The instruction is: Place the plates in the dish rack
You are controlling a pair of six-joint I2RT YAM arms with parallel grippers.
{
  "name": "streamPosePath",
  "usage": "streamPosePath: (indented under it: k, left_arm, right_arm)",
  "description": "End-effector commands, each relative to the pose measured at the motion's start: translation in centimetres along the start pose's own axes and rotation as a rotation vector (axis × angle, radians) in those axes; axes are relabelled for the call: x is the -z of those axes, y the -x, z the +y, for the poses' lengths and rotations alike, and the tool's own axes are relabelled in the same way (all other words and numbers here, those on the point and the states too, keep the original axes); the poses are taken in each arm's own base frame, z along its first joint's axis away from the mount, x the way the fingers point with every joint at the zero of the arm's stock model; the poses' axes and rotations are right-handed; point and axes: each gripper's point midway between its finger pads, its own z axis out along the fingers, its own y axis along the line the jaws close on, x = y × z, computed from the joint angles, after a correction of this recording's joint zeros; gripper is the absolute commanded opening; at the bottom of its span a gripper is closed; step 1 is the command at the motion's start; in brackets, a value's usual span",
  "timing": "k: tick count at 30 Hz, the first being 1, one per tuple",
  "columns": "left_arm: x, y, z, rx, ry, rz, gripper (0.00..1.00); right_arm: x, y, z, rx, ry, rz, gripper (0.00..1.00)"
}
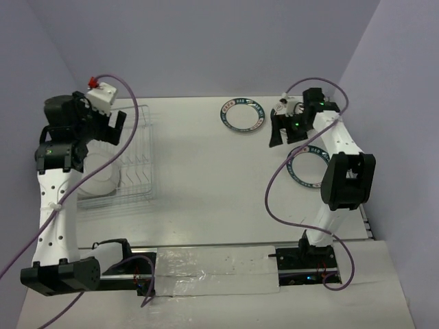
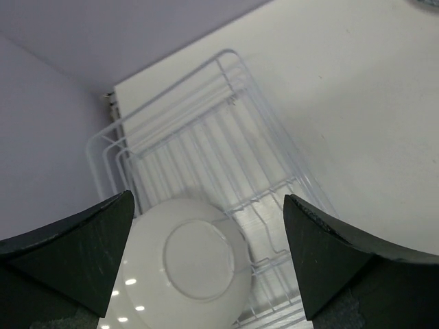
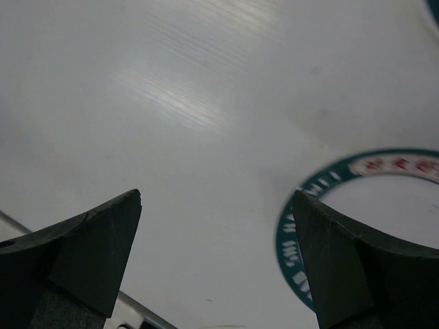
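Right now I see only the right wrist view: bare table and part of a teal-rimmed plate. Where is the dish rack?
Observer: The dish rack stands on the left side of the table, below the left gripper.
Operator: Is something already in it?
Observer: Yes, plates at its near end, white undersides showing; I cannot count them.
Operator: And the left jaws?
Observer: Open and holding nothing.

Glossy white plate (image 2: 185, 264), white-coated wire dish rack (image 2: 206, 140), smooth table (image 3: 171, 103) with soft sheen
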Motion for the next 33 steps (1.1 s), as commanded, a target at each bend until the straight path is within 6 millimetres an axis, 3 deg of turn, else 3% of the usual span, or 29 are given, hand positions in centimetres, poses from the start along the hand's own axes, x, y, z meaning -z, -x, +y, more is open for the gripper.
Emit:
streamPosePath:
  k: [1,2,4,5,6,7,8,10,11,13,14,18,26,28,31,33]
  left_arm:
    - [-1.1,-1.6,-0.9,-0.048,0.041,0.064,0.99]
    - [-1.6,-0.9,-2.2,-0.068,0.017,0.043,0.99]
    - [-2.4,-1.7,-3.1,-0.074,0.01,0.066,0.99]
    - [-2.6,-1.7,-3.3,-0.073,0.011,0.065,0.99]
    - [-2.9,-1.8,-3.5,-0.069,0.01,0.07,0.99]
    - [-3.1,-1.8,-3.7,-0.069,0.008,0.074,0.99]
    - [-3.3,-1.9,-3.8,-0.068,0.006,0.075,0.99]
    - [-3.5,-1.9,-3.9,-0.065,0.01,0.075,0.99]
    - [-3.5,-1.8,-4.0,-0.065,0.008,0.072,0.99]
    - [-3.5,-1.8,-4.1,-0.066,0.007,0.067,0.99]
    - [-3.5,-1.8,-4.1,-0.067,0.006,0.067,0.99]
    - [-3.7,-1.6,-4.3,-0.063,0.004,0.061,0.99]
    - [-3.6,-1.7,-3.5,-0.066,0.049,0.066,0.99]
    - [-3.7,-1.8,-3.5,-0.067,0.05,0.067,0.99]
    - [-3.8,-1.8,-3.4,-0.067,0.061,0.06,0.99]
    - [-3.9,-1.6,-3.2,-0.067,0.071,0.052,0.99]
  right_arm:
    - [4.6,-2.3,-5.1,0.026,-0.142,-0.003,0.97]
    - [5.4,-3.9,-6.4,0.052,-0.199,0.019,0.97]
    - [5.8,-5.1,-7.5,0.105,-0.274,0.021,0.97]
    - [6.1,-7.3,-7.8,0.141,-0.326,0.049,0.97]
    - [6.0,-7.1,-8.2,0.178,-0.365,0.024,0.97]
    - [5.9,-7.7,-8.3,0.203,-0.39,0.03,0.97]
    - [5.1,-9.8,-8.3,0.222,-0.396,0.075,0.97]
    - [5.3,-9.9,-8.2,0.276,-0.461,0.057,0.98]
    - [4.9,-11.3,-7.7,0.292,-0.471,0.074,0.98]
    - [4.3,-11.1,-7.3,0.37,-0.559,0.078,0.99]
    - [3.5,-12.5,-6.8,0.401,-0.572,0.105,0.99]
    - [1.4,-12.6,-5.8,0.505,-0.676,0.104,0.99]
    - [-0.8,-12.0,-8.5,0.537,-0.873,0.162,0.95]
    - [-1.6,-12.6,-9.1,0.565,-0.892,0.204,0.94]
    - [-2.3,-12.7,-9.6,0.582,-0.928,0.22,0.84]
    - [-2.7,-13.1,-9.9,0.592,-0.956,0.246,0.72]
